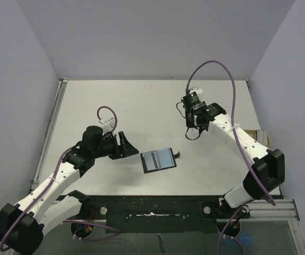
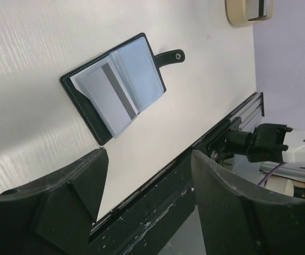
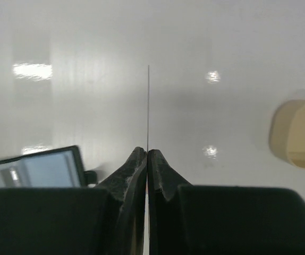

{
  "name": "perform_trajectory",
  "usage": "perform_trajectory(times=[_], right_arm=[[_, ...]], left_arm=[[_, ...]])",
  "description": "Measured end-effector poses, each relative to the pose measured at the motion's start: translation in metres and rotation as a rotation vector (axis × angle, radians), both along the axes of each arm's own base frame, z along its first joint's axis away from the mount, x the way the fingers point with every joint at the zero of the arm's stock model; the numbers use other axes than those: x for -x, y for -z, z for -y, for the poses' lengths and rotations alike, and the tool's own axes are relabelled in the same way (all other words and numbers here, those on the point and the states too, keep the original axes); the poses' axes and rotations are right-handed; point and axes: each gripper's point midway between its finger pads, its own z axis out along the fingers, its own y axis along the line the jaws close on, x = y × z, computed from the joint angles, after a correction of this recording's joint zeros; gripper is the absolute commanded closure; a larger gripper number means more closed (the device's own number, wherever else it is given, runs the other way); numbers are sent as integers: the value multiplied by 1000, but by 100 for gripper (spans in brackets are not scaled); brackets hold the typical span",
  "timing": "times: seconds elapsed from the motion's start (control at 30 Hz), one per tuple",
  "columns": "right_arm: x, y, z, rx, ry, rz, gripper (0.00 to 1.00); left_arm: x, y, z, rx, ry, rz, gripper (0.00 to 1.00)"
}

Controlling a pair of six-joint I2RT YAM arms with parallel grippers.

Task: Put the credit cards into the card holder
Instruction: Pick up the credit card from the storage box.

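Left hand [image 1: 126,147] gapes wide, empty, just left of the black card holder [image 1: 159,159], which lies open at the middle of the near half of the desk [image 1: 142,106]. Right hand [image 1: 193,130] hangs beyond it, toward the right edge.

Left wrist: 1 striped card [image 2: 112,98] lies on the holder's grey-blue inside; the tan tray [image 2: 240,16] is cut off.

Right wrist: fingers [image 3: 134,167] pinch 1 credit card [image 3: 148,106], edge-on, a mere line.

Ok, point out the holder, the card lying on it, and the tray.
holder [image 2: 83,106], left wrist view, black cover strip left of the card.
card [image 2: 102,101], left wrist view, pale face beside the dark stripe.
tray [image 2: 236,20], left wrist view, tan rim.
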Motion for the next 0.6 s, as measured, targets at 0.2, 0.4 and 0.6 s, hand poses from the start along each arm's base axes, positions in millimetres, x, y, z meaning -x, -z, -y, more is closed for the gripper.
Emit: perform_trajectory(times=[0.2,0.4,0.6], right_arm=[[38,-9,-86,-310,-239,68,100],[80,-14,-138,-632,-404,71,100],[106,-34,-174,-928,-515,59,100]], left_arm=[[-1,-2,5,107,-71,-41,45],[-8,-34,11,249,-118,9,52],[-16,-68,16,378,-130,79,53]])
